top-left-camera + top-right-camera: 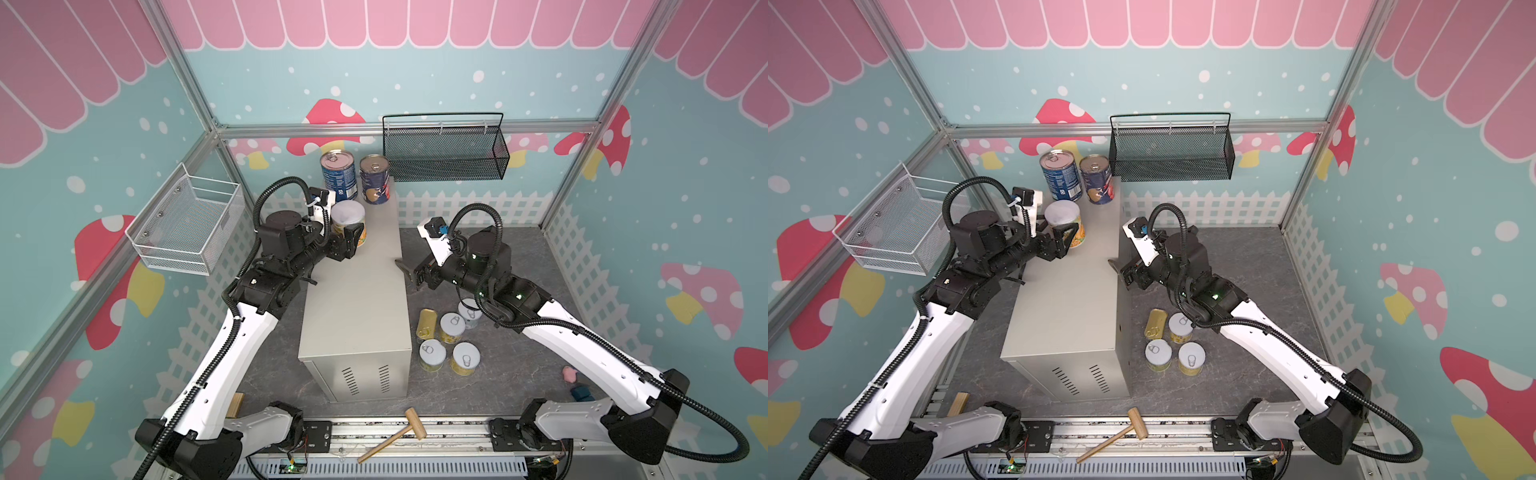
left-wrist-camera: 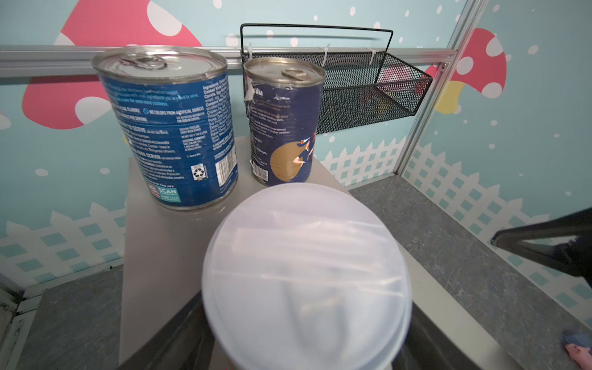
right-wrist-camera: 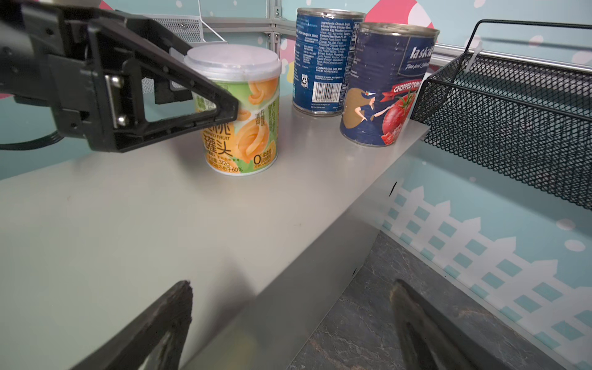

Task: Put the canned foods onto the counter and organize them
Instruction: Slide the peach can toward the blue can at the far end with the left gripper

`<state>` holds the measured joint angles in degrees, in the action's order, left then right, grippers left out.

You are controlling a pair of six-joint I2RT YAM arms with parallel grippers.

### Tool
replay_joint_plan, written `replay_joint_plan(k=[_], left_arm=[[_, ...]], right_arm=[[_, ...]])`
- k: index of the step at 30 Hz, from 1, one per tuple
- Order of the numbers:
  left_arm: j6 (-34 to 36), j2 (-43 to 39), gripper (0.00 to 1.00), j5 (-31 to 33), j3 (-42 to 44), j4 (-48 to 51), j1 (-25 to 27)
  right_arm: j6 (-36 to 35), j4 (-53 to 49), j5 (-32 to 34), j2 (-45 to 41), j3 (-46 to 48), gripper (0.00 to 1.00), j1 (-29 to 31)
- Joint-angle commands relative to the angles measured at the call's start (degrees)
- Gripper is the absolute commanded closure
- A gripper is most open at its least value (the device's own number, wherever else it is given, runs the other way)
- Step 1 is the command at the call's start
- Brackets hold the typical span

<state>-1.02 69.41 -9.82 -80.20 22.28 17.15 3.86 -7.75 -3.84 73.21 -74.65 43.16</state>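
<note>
Jaws of the left gripper are clamping the fruit can, which is standing upright on the counter; jaws of the right gripper are standing apart and empty at the counter's right edge.
The fruit can is sitting on the counter's far half, just short of the blue tin and the navy tin at the far end. It is judged rigid, fairly heavy if full, and glossy, so likely to slip. The translucent overcap looks loose-fitting, so holding the metal wall below it, at mid-height, is advised. Its label is reading "CANNED FRUIT", "312g" and "ZERO ADDED", with Chinese characters. The navy tin is showing "CHOPPED TOM…"; the blue tin, "NO COLORS FROM ARTIFICIAL SOURCES" and "SCAN".
</note>
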Motion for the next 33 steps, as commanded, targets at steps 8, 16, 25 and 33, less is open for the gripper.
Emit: replay_joint_plan(k=[8,16,25,33], left_arm=[[0.3,4.15,0.2,-4.88,-2.85,-4.5,-6.39],[0.58,6.36,0.2,-7.29,-3.59,-5.75,-7.97],[0.4,8.61,0.21,-8.1,-4.81,-6.99,-8.29],[0.55,10.37,0.21,-7.4,-5.92,-6.96,-8.37]], right_arm=[[-1.41,1.97,2.73,-4.94,5.75,0.02,-1.12],[-0.81,2.14,3.21,-6.92,8.8,0.02,-2.09],[-0.61,2.4,3.75,-8.34,10.23,0.02,-2.61],[0.07,2.47,3.9,-9.48,11.28,0.02,-2.76]])
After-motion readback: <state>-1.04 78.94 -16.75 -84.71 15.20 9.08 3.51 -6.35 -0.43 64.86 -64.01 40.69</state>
